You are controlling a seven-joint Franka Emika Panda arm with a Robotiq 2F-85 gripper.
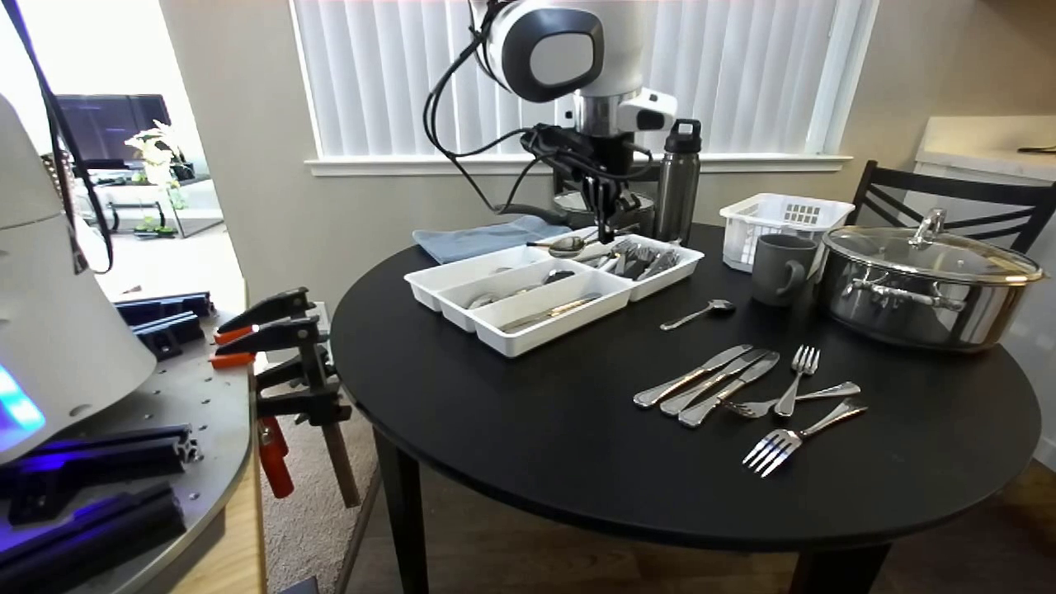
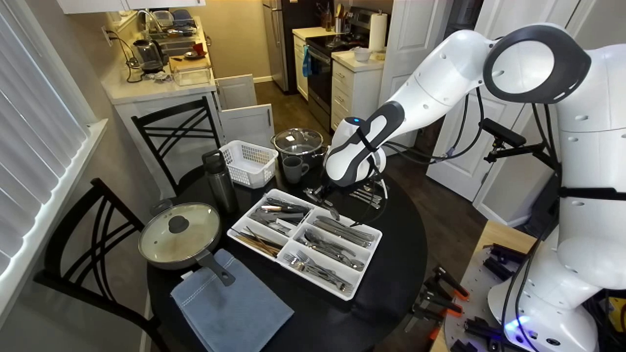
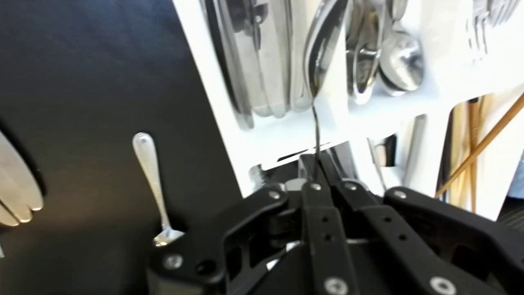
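My gripper (image 3: 317,162) is shut on the handle of a metal spoon (image 3: 325,49). The spoon's bowl points away from the fingers, over the edge of the knife compartment in the wrist view. In an exterior view the gripper (image 1: 606,227) is above the white cutlery tray (image 1: 528,340), and the held spoon (image 1: 568,245) sticks out sideways. The tray (image 2: 364,274) holds knives (image 2: 345,231), spoons (image 2: 332,249), forks (image 2: 318,271), chopsticks (image 2: 257,242) and utensils (image 2: 281,212) in separate compartments. Another spoon (image 1: 700,314) lies on the black table beside the tray; it also shows in the wrist view (image 3: 151,168).
Several knives (image 1: 716,381) and forks (image 1: 775,450) lie on the table. A grey mug (image 1: 780,268), a lidded pot (image 1: 924,289), a white basket (image 2: 250,164) and a steel bottle (image 2: 221,183) stand around. A lidded pan (image 2: 181,234) is beside a blue cloth (image 2: 234,303).
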